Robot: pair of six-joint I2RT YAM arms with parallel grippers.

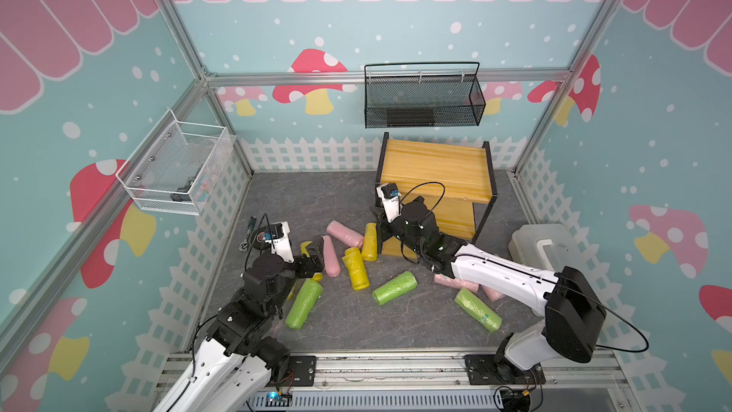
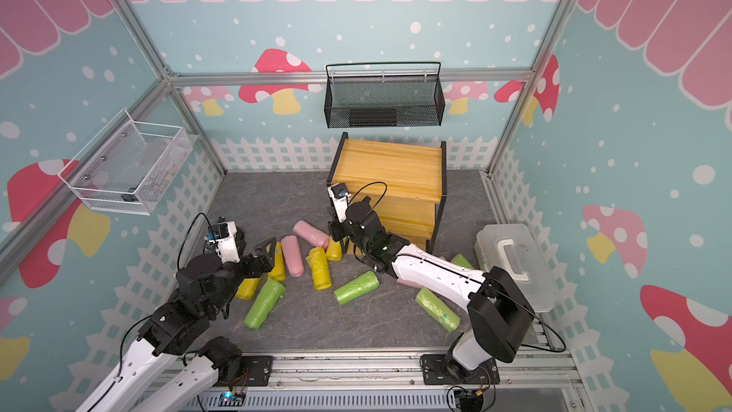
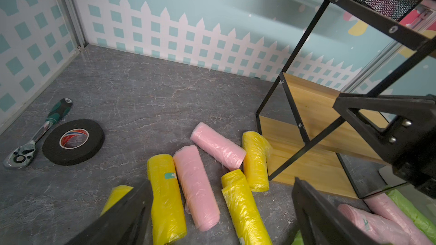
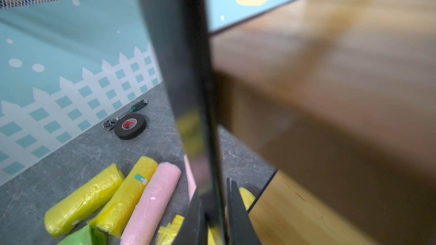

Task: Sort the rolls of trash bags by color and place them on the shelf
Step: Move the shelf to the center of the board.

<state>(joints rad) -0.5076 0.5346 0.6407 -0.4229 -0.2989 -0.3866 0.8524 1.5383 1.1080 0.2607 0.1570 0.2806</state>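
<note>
Grey marble-pattern floor (image 1: 309, 200) lies inside a walled cell printed with mushrooms and a picket fence.

1. The shelf (image 1: 435, 168), 3 wooden boards in a black frame, stands at the back right of the floor, near the rear wall.
2. A clear lidded box (image 1: 542, 247) sits against the right wall.
3. A black mesh basket (image 1: 424, 101) hangs on the rear wall above the shelf. A white wire basket (image 1: 174, 168) hangs on the left wall.
4. The right gripper (image 4: 213, 187) is raised at the shelf's front-left corner, with its jaws clamped tight on the black frame post.
5. The left gripper (image 3: 221, 182) hangs with its jaws spread wide and holds nothing. It is over a yellow roll (image 3: 165, 196) and a pink roll (image 3: 195, 185) that lie side by side.
6. All 12 rolls of trash bags (image 1: 356, 267) lie on the floor in front of the shelf: 4 yellow, 4 pink and 4 green. 2 pink rolls sit partly under the right arm. The green rolls (image 1: 395, 287) lie nearest the robot.
7. A black tape roll (image 3: 73, 141) lies flat near the left wall.
8. A ratchet wrench (image 3: 35, 137) lies just beside the tape.
</note>
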